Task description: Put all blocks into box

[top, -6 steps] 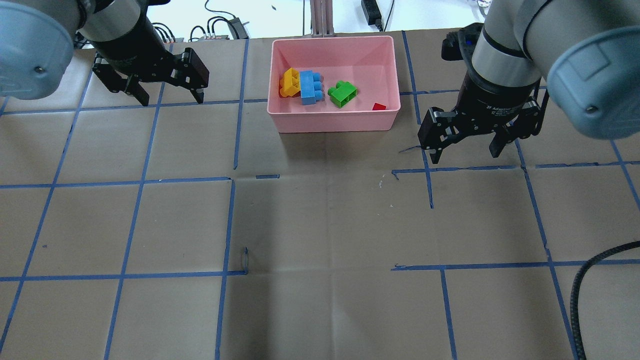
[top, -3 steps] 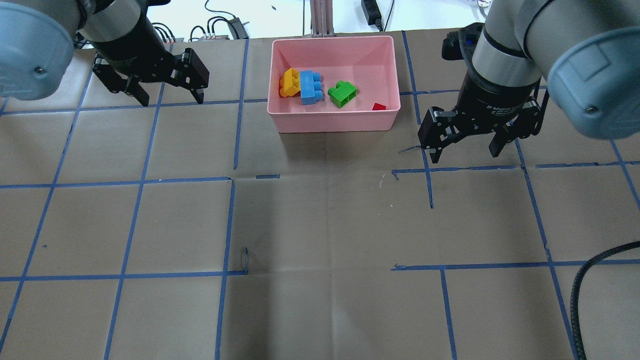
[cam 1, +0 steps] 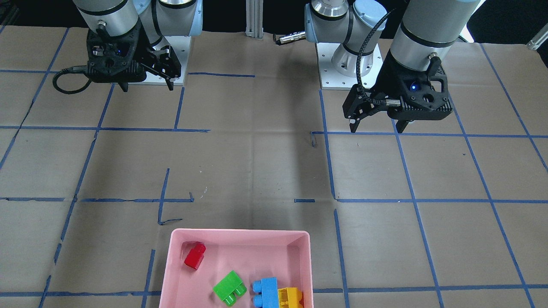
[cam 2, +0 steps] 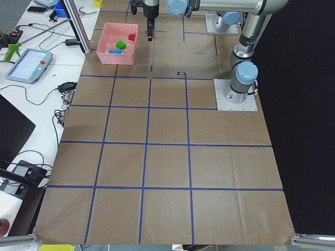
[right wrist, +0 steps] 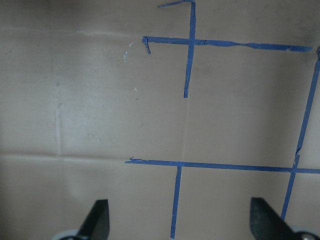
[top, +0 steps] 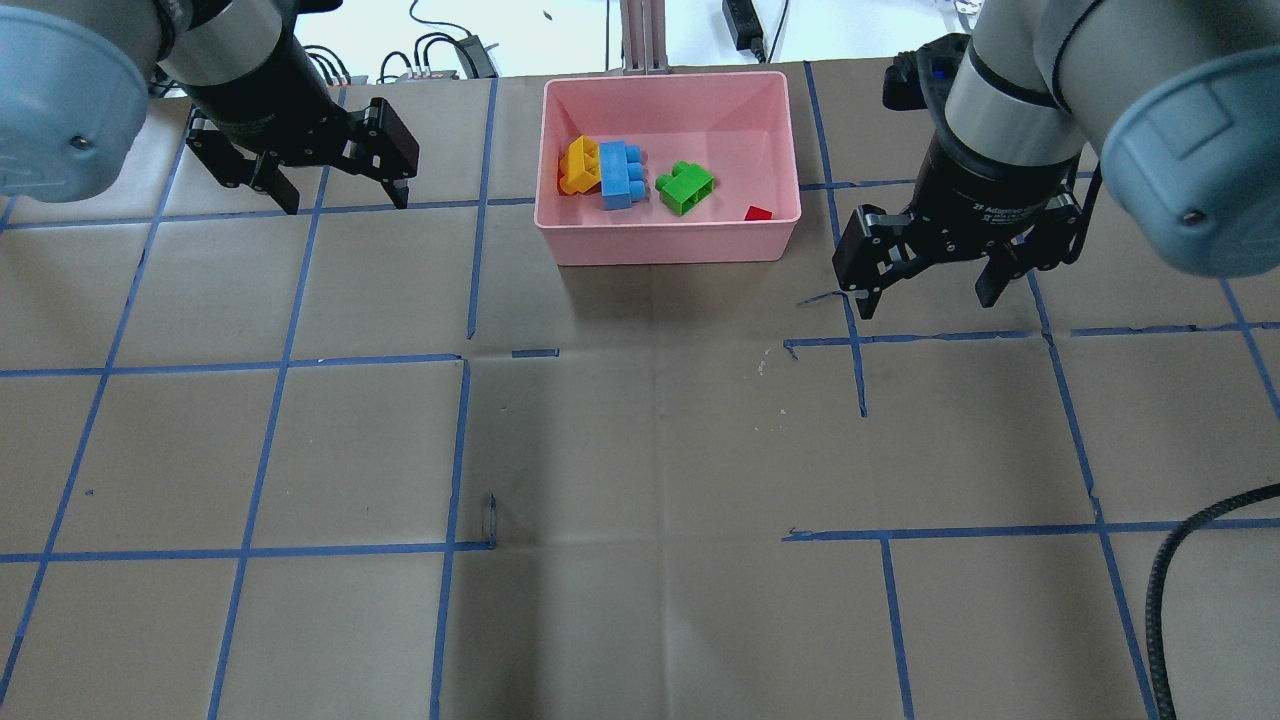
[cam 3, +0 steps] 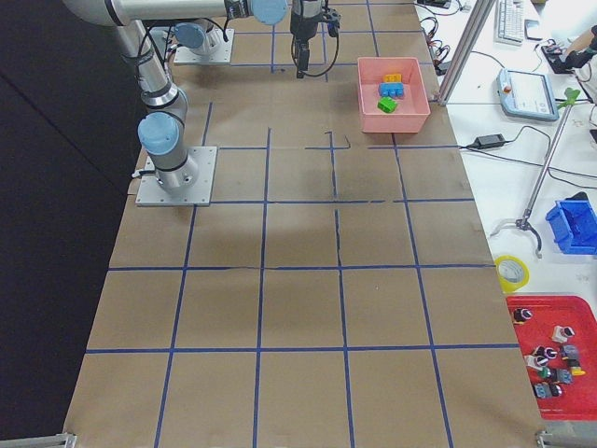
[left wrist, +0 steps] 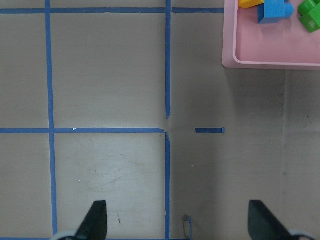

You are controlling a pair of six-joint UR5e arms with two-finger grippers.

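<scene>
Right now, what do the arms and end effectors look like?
Left arm and right arm: silver-grey tubes, light-blue joint caps. Left end effector and right end effector: black, two-finger; white lettering on the right one's body. Black braided cable along the left arm.

Overhead and front cameras face each other — sharing the box point(top: 660, 243).

You can just make out "2F Adaptive" in white on the right gripper point(top: 927, 303); nothing else is legible.
</scene>
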